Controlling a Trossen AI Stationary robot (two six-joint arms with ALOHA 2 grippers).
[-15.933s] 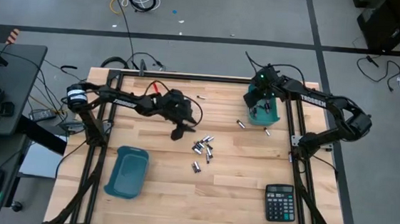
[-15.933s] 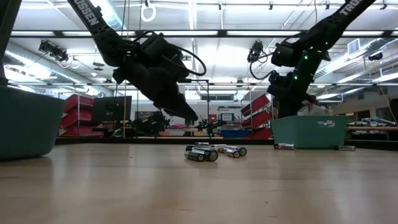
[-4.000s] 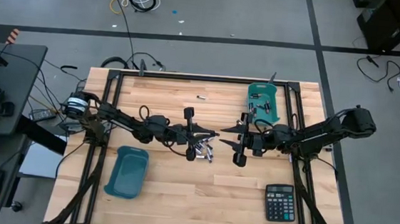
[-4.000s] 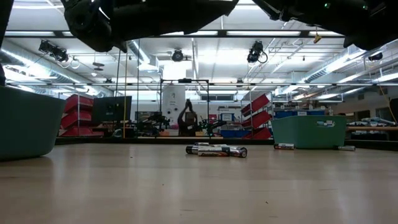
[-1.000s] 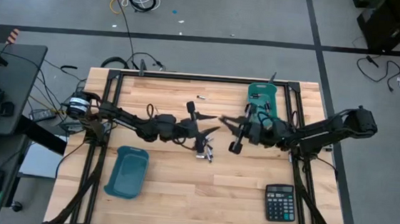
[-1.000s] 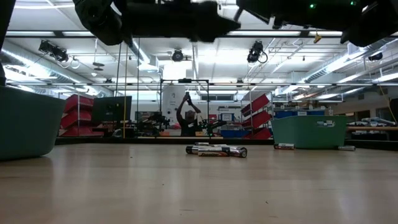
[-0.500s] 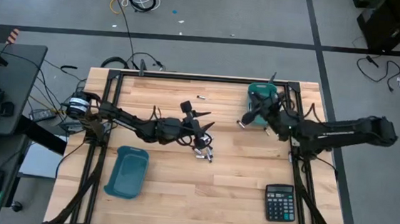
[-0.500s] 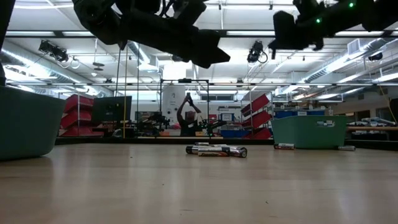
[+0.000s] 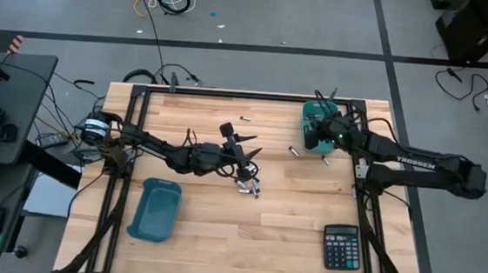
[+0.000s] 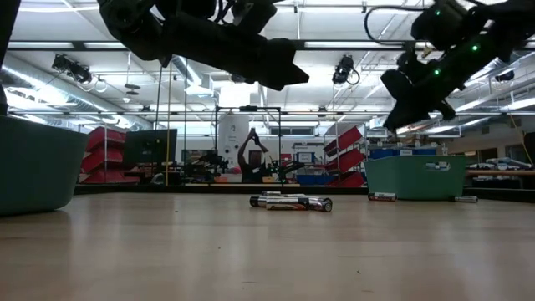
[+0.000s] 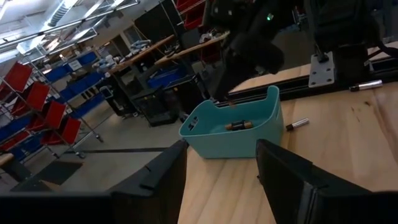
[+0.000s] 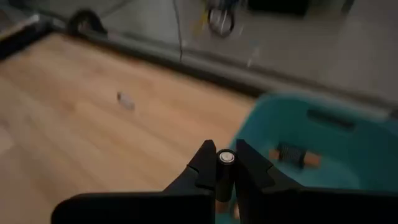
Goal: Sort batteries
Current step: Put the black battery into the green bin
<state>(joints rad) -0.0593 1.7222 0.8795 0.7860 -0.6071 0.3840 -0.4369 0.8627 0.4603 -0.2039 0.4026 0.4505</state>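
The right gripper (image 12: 225, 163) is closed on a single battery (image 12: 225, 157), held end-on between its fingertips, above the teal bin (image 9: 319, 129) at the far right of the table (image 9: 193, 228). Another battery (image 12: 292, 154) lies inside that bin. The left gripper (image 9: 247, 150) hangs with its fingers partly open and nothing between them, just above the cluster of batteries (image 9: 247, 185) near the table's centre. Two loose batteries (image 9: 294, 150) lie just beside the bin. A second teal bin (image 9: 154, 209) sits at the near left, and a calculator (image 9: 341, 247) at the near right.
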